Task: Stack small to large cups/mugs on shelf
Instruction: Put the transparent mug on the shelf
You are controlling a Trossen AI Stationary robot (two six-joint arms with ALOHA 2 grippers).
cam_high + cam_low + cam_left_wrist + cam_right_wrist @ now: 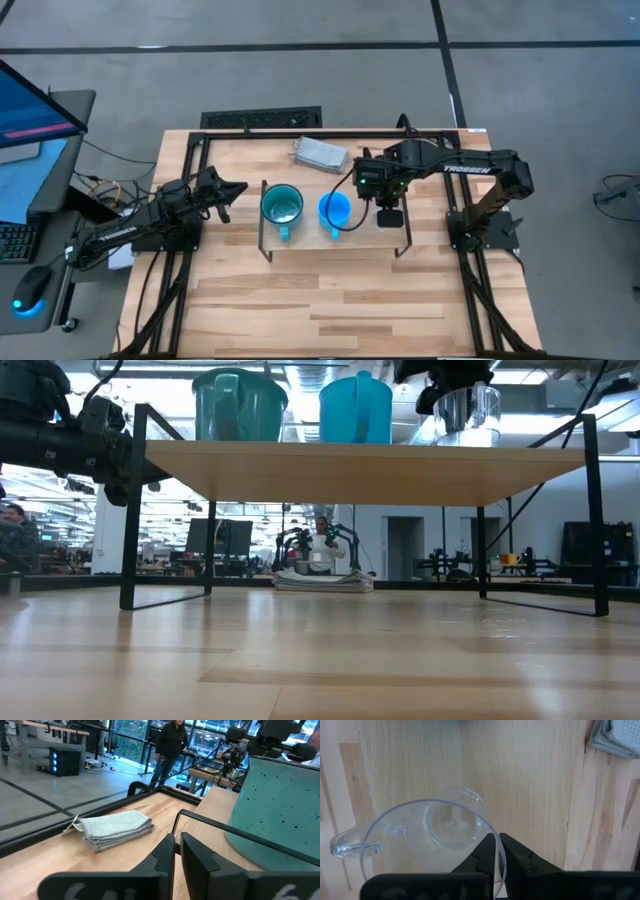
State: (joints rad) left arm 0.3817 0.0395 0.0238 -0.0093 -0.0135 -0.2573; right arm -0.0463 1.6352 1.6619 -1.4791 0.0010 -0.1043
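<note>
The shelf (300, 245) is a light-wood board on dark wire legs and also shows in the low view (365, 465). On it stand a teal mug (282, 206) at the left and a blue mug (335, 211) beside it. A clear cup (468, 415) is at the shelf's right end. My right gripper (497, 851) is above the clear cup and shut on it; in the high view the gripper (388, 214) hides the cup. My left gripper (240, 190) is shut and empty, just off the shelf's left end, near the teal mug (280, 805). My right gripper holds the clear cup by its rim (490, 834), on the side opposite the handle (345, 845). One finger is inside the cup and one outside. The fingers come from above, pointing down. The cup is upright, its base at the shelf board's top (470, 444).
A folded grey cloth (320, 153) lies at the table's far side, behind the shelf. A person (170, 742) stands in the room beyond the table. The table in front of the shelf (330, 300) is bare wood.
</note>
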